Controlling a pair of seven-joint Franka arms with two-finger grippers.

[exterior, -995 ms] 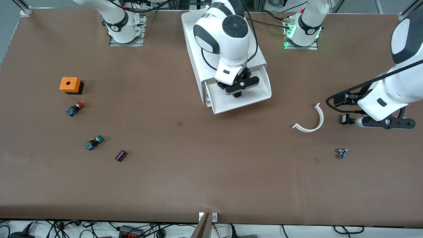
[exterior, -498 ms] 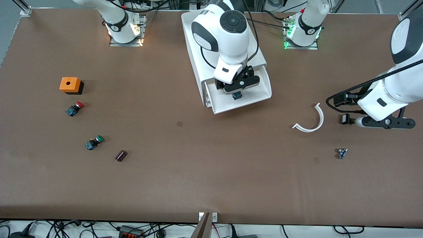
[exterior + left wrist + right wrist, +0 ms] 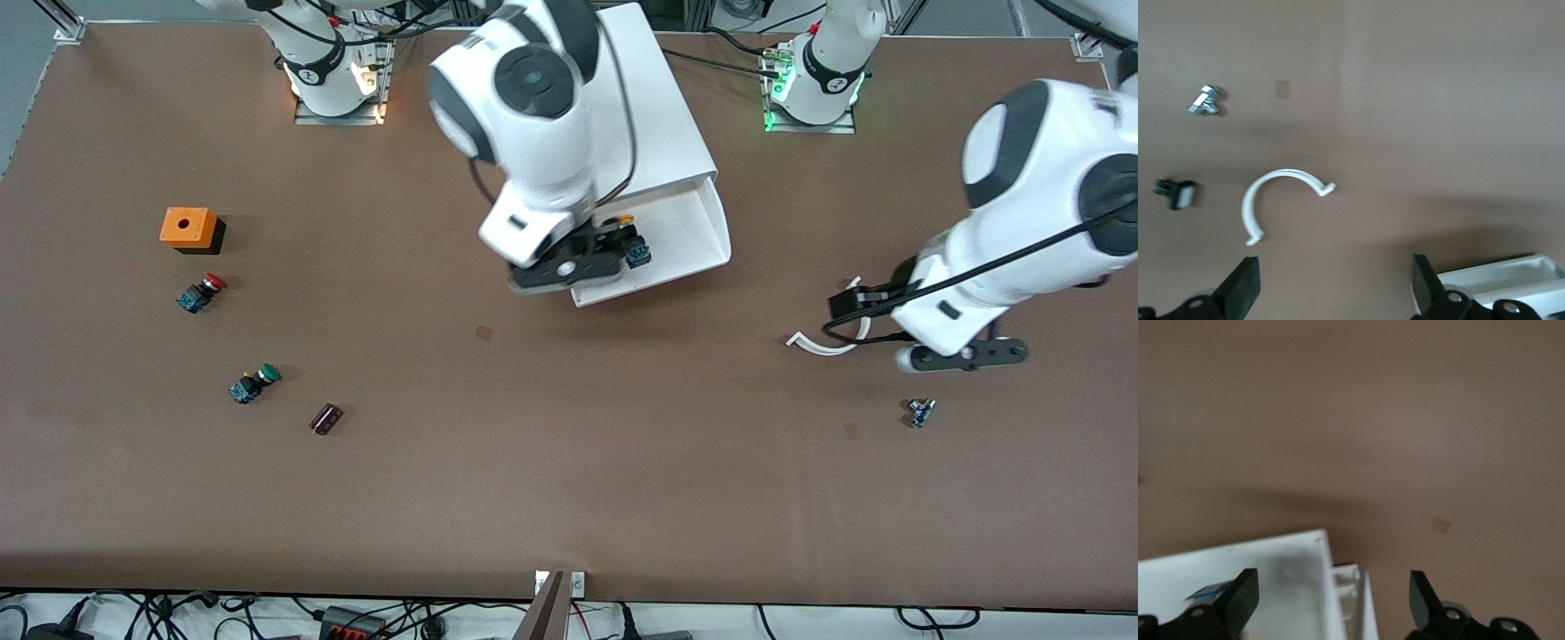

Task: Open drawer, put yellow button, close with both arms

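Brown table: yellow button (image 3: 633, 252) lies in drawer (image 3: 685, 240); my right gripper (image 3: 569, 267) over its corner, left gripper (image 3: 965, 356) near; both spread wide, empty.

yellow button (image 3: 633, 249): part-hidden by right arm | drawer (image 3: 685, 240): near corner covered | right wrist view: blurred

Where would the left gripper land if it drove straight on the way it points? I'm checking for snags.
Probably bare brown table; the left gripper, open, points down with the white curved plastic strip just off its line.
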